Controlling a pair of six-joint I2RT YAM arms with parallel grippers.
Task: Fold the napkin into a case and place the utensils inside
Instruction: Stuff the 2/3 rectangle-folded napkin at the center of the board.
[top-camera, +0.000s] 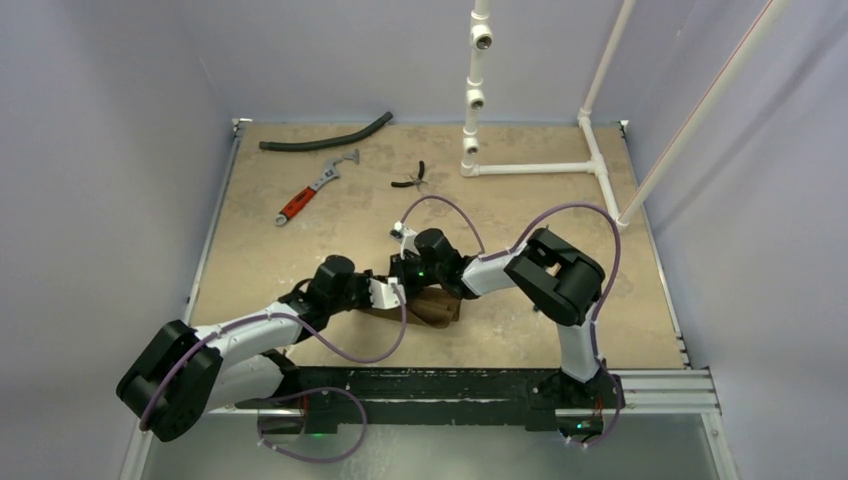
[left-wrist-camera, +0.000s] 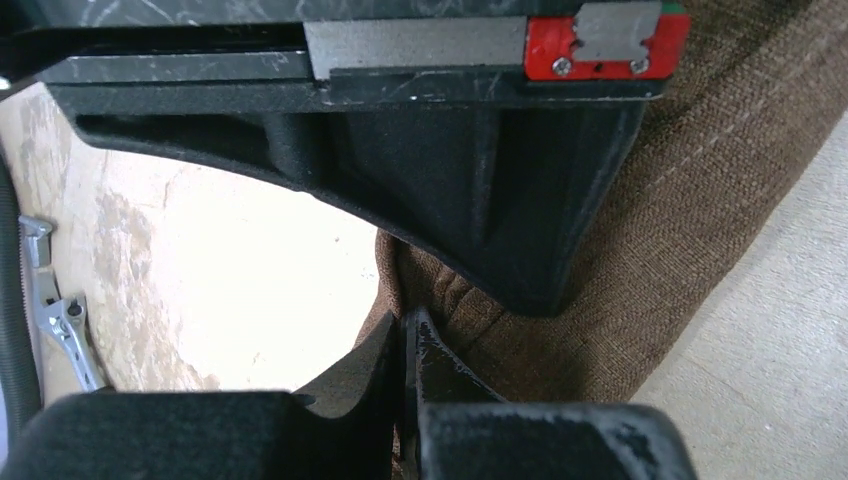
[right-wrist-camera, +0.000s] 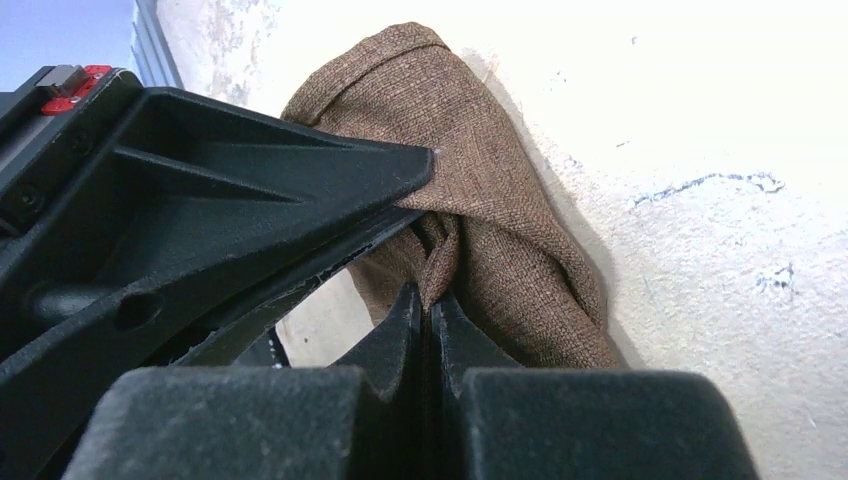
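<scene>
The dark-brown napkin (top-camera: 432, 306) lies bunched on the table between the two arms, near the front middle. My left gripper (top-camera: 396, 293) is at the napkin's left end, my right gripper (top-camera: 408, 272) just behind it. In the left wrist view the left gripper (left-wrist-camera: 411, 330) is shut, pinching a fold of the napkin (left-wrist-camera: 700, 200), with the right gripper's black body close above. In the right wrist view the right gripper (right-wrist-camera: 428, 300) is shut on a twisted fold of the napkin (right-wrist-camera: 500, 170). The utensils are out of view.
A black hose (top-camera: 325, 137) lies at the back left. A red-handled wrench (top-camera: 312, 190) and small black pliers (top-camera: 412, 179) lie behind the arms. A white pipe frame (top-camera: 530, 168) stands at the back right. The wrench (left-wrist-camera: 60, 320) also shows in the left wrist view.
</scene>
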